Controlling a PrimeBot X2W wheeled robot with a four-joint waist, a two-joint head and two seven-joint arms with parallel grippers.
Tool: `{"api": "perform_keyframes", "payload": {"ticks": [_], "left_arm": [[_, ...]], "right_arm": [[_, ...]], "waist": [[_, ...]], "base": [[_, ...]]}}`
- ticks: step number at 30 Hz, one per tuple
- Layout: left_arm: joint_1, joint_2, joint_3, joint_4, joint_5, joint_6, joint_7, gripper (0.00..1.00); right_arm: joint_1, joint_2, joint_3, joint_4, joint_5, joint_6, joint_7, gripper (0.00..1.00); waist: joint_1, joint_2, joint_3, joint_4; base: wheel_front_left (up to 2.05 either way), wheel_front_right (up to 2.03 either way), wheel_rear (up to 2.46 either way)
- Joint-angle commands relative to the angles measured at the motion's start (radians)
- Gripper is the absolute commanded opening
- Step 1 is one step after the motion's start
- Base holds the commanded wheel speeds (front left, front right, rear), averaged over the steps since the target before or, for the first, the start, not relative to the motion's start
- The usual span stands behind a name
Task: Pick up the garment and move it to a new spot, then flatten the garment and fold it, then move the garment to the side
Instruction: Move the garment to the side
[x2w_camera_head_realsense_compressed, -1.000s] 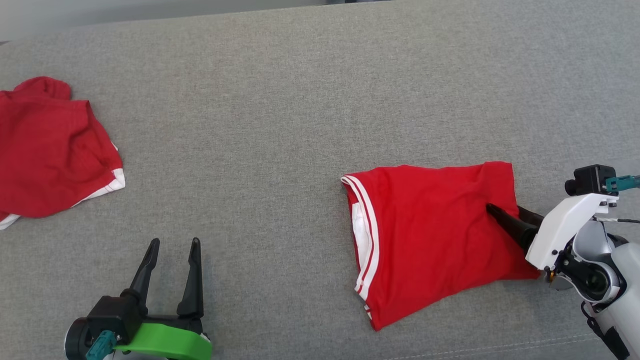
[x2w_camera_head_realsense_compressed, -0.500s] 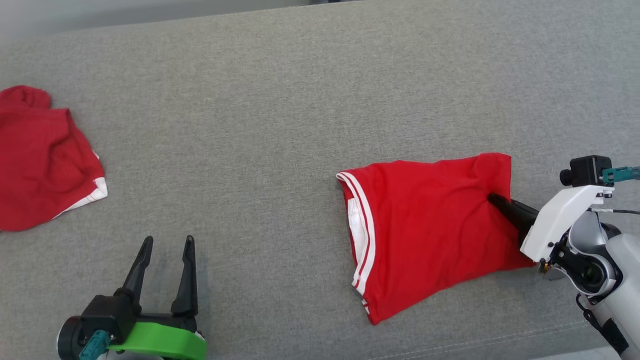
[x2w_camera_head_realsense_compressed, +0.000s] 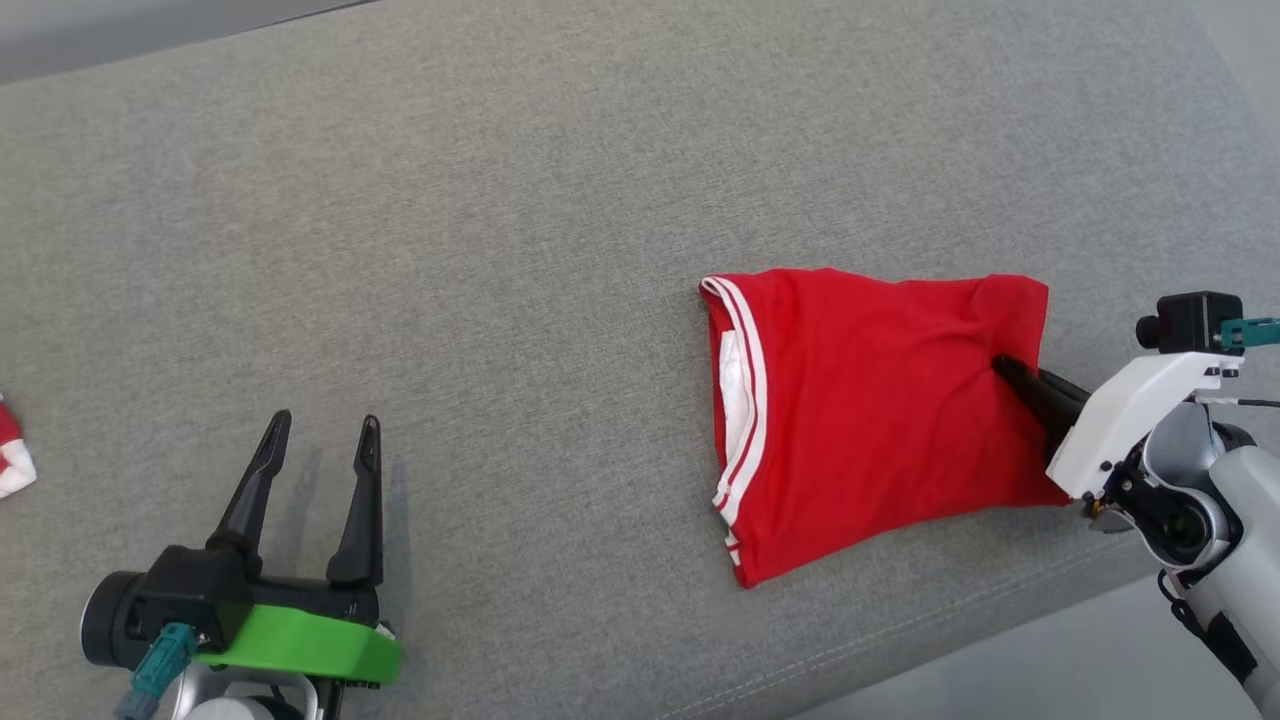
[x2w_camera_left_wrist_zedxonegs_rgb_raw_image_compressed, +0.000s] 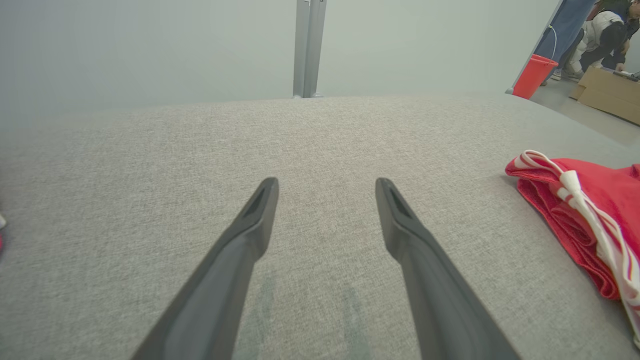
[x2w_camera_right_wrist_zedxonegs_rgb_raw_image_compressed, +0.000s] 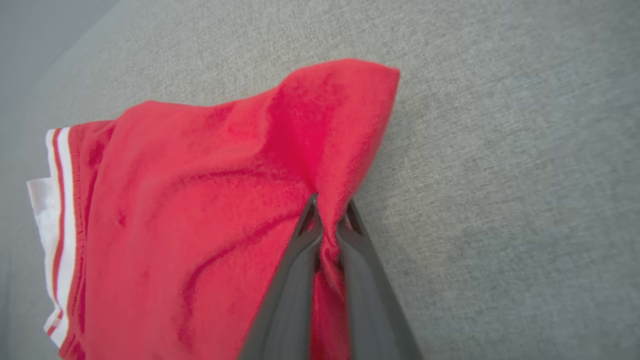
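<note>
My right end effector (x2w_camera_right_wrist_zedxonegs_rgb_raw_image_compressed: 330, 204), apart a second ago, is now clamped on the red garment's (x2w_camera_head_realsense_compressed: 870, 400) right edge. The cloth bunches there, near the right end of the grey fabric desk (x2w_camera_head_realsense_compressed: 500, 250). The left end effector (x2w_camera_head_realsense_compressed: 325, 420) stays apart, empty. My head camera has swung right. Beyond the desk are a pale wall, a grey post (x2w_camera_left_wrist_zedxonegs_rgb_raw_image_compressed: 307, 47) and a red bucket (x2w_camera_left_wrist_zedxonegs_rgb_raw_image_compressed: 534, 76).

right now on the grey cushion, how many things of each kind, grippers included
red cloth items: 2 (the folded garment, and a red-and-white scrap cut off at the head view's left edge)
grippers: 2 (left gripper open, right gripper shut on the folded garment)
total: 4
</note>
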Motion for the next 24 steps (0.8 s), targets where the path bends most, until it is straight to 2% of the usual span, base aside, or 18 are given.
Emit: {"api": "perform_keyframes", "payload": {"ticks": [1, 6, 10, 15, 24], "left_arm": [[-0.018, 0.016, -0.001, -0.015, 0.01, -0.001, 0.008, 1.0], [-0.028, 0.03, -0.005, -0.041, 0.013, 0.0, 0.03, 1.0], [-0.043, 0.038, -0.016, -0.057, 0.018, -0.001, 0.046, 1.0], [-0.054, 0.042, -0.022, -0.068, 0.022, 0.004, 0.055, 1.0], [-0.048, 0.061, -0.006, -0.088, 0.011, 0.013, 0.057, 1.0]], "right_arm": [[-0.03, -0.003, 0.008, 0.013, -0.005, 0.0, -0.022, 0.0], [-0.119, 0.003, 0.038, 0.04, -0.049, 0.0, -0.076, 0.0], [-0.248, -0.008, 0.043, 0.107, -0.127, 0.0, -0.126, 0.0], [-0.359, -0.028, 0.019, 0.198, -0.191, 0.0, -0.135, 0.0], [-0.533, -0.11, -0.051, 0.378, -0.323, 0.0, -0.087, 0.0]], "waist": [[0.0, -0.0001, 0.056, -0.061], [0.0, -0.0001, 0.085, -0.069], [0.0, -0.0001, 0.119, -0.045], [0.0, -0.0001, 0.155, -0.014], [0.0, -0.0001, 0.225, 0.038]], "base": [[0.0, 0.0, 0.0], [0.0, 0.0, 0.0], [0.0, 0.0, 0.0], [0.0, 0.0, 0.0], [0.0, 0.0, 0.0]]}}
